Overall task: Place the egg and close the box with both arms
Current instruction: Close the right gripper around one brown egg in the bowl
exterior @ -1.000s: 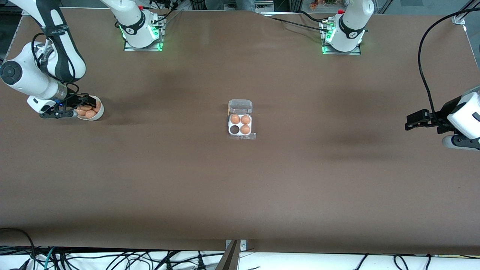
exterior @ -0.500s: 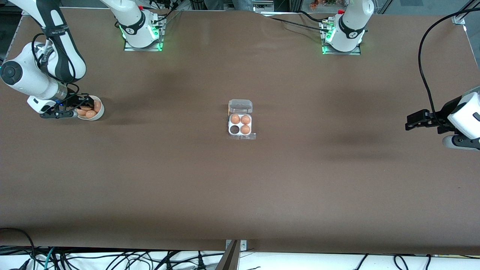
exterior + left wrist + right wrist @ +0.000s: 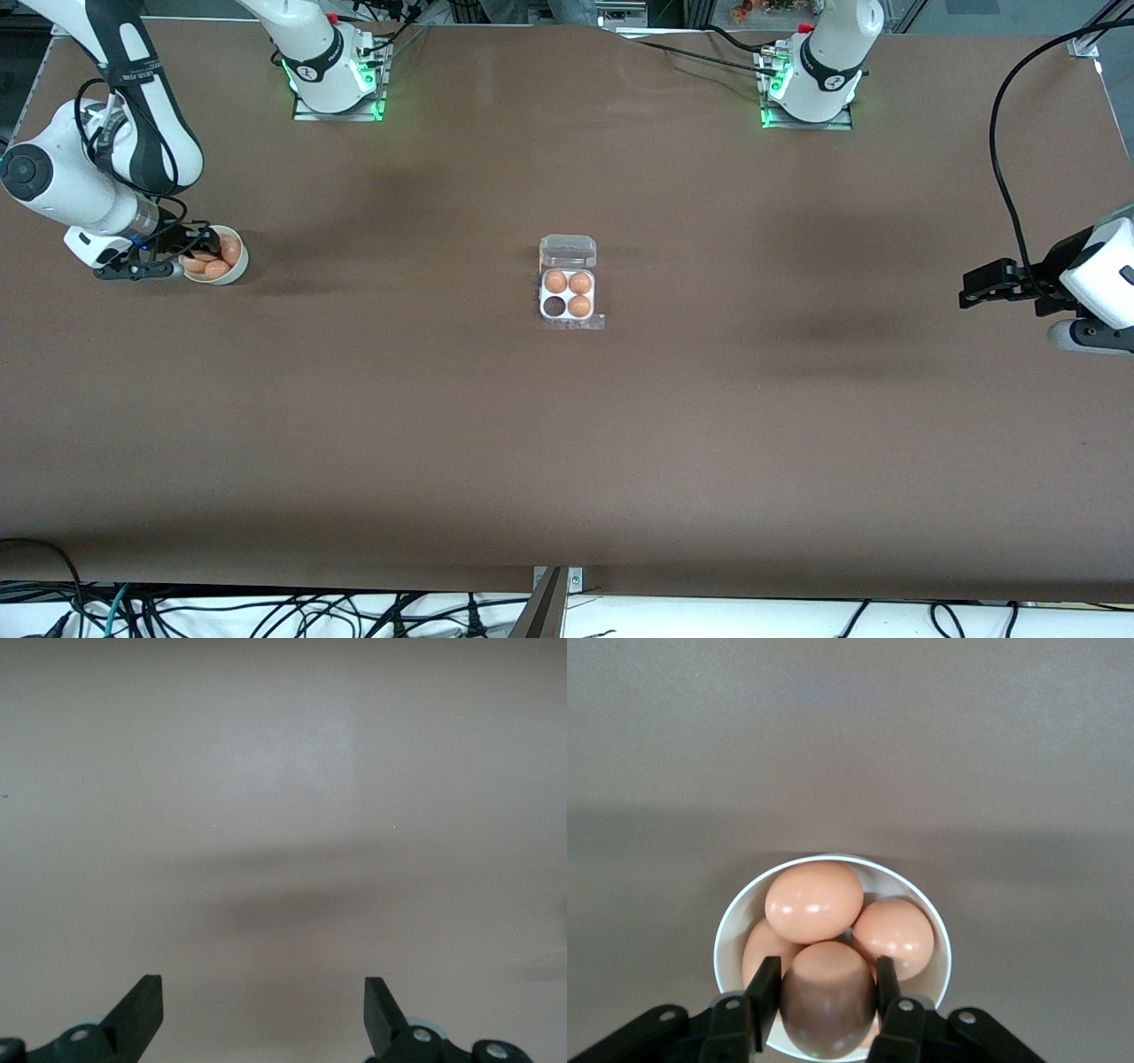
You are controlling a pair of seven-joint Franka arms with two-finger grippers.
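— What's the biggest thing you see from where you stand?

— The brown table, long and mostly bare. Both arms come down from their bases along its top edge. The right arm bends out to its own end of the table, the left arm waits at the other end.

— And the grippers?

— The left gripper hangs above bare tabletop, its jaws spread wide with nothing between them. The right gripper is down in a white bowl at the right arm's end of the table, its fingers pinched on the egg, one on each flank. That egg sits among other eggs piled in the bowl, touching them.

— Where's the box?

— The box stands in the middle of the table, well apart from both grippers. Its clear lid lies open, on the side farther from the front camera. Three cells hold eggs; one of the two cells nearer the front camera, on the right arm's side, is empty
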